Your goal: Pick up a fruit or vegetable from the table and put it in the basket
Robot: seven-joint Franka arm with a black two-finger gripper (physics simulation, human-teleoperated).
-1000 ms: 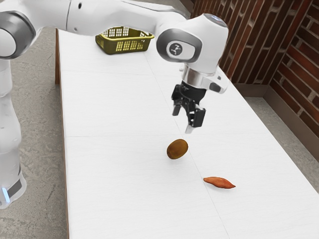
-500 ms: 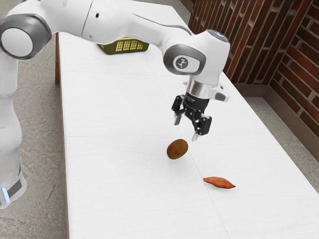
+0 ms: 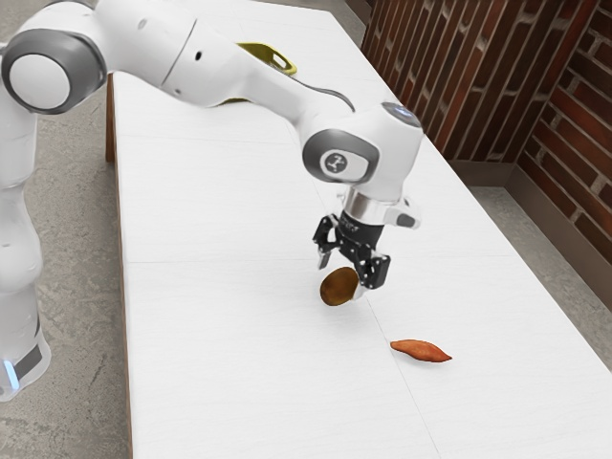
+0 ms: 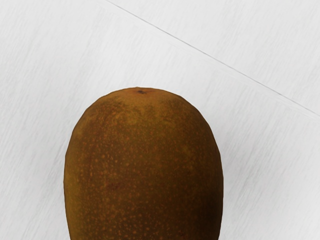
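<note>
A brown oval fruit (image 3: 338, 287) lies on the white counter (image 3: 220, 373), near the centre of the exterior view, just below the hand (image 3: 341, 278). The hand is released, its two fingers spread apart and angled down over the fruit, with one pale tip overlapping the fruit's right edge in that view; whether it touches the skin I cannot tell. The hand's body is black and angular, hung beneath the smooth, rounded white shell of the arm (image 3: 215, 67), which has grey rings at its joints and crosses from the upper left.

In the wrist view the fruit takes up the lower middle: a blunt, domed end, matte brown skin with fine lighter speckles, and a small dark scar (image 4: 142, 91) at the tip. A thin straight seam (image 4: 200, 50) slants across the faintly grained white surface from the top edge to the right edge.

Lower right of the fruit in the exterior view, well apart from the hand, lies a slender orange-red vegetable (image 3: 421, 351), tapered to points at both ends. At the upper left, partly hidden behind the arm, is the yellow-green basket (image 3: 256, 48), with a slot in its rim. Rough reddish-brown brickwork (image 3: 574, 124) stands at the upper right.
</note>
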